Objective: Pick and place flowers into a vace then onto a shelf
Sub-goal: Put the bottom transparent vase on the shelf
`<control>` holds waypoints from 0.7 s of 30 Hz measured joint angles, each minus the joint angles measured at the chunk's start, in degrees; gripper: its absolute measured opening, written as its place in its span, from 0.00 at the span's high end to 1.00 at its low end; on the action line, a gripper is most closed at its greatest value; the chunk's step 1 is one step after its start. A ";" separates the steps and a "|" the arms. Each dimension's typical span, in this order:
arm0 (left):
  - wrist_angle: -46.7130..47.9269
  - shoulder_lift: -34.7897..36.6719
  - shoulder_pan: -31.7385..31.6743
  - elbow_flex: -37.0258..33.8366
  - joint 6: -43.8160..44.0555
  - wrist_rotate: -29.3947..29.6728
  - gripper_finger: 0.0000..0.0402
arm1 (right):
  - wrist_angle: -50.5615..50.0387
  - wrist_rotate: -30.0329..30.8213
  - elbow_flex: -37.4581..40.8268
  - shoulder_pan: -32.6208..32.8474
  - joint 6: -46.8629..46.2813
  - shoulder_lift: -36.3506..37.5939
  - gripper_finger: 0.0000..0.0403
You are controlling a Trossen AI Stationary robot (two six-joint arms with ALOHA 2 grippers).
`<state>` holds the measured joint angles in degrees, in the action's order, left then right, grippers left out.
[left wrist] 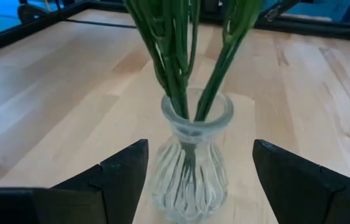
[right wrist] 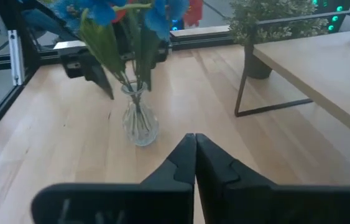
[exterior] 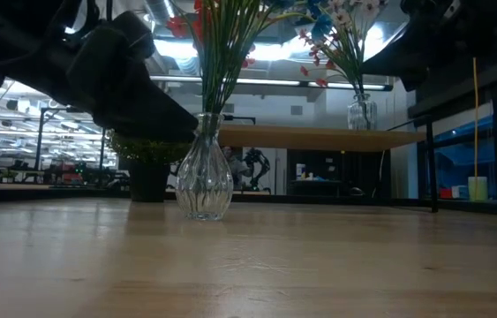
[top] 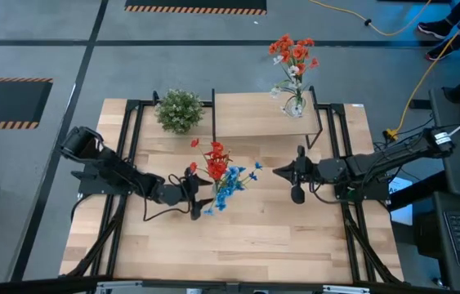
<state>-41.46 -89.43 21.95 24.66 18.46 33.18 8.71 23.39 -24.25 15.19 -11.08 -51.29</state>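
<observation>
A ribbed clear glass vase stands on its base on the tabletop and holds a red spray and a blue spray by their green stems. My left gripper is open at vase height; its fingers stand on either side of the vase body with gaps showing. My right gripper is shut and hovers to the right of that vase, pointing at it. A second glass vase with red-orange and pale sprays stands on the shelf.
A round bushy potted plant sits at the shelf's left end. The shelf's black legs rise from the far half of the tabletop. Bare wood stretches across the near half of the table. Black frame rails run along both sides.
</observation>
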 joint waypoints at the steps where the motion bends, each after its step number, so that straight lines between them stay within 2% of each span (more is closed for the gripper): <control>1: -0.46 -0.12 -0.27 0.00 0.17 -0.16 0.30 | 0.00 -0.02 0.00 0.30 0.10 0.00 0.97; 14: -5.54 -4.11 -3.51 -0.02 0.44 -3.35 0.30 | 0.04 0.26 0.00 2.30 0.86 0.00 0.99; 21: -9.33 -4.68 -4.73 -0.02 -0.11 -6.12 0.30 | 0.02 3.09 0.00 2.30 0.96 0.00 0.98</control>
<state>-50.79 -94.11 17.22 24.64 18.35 27.05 8.73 26.48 -24.25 17.50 -10.13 -51.29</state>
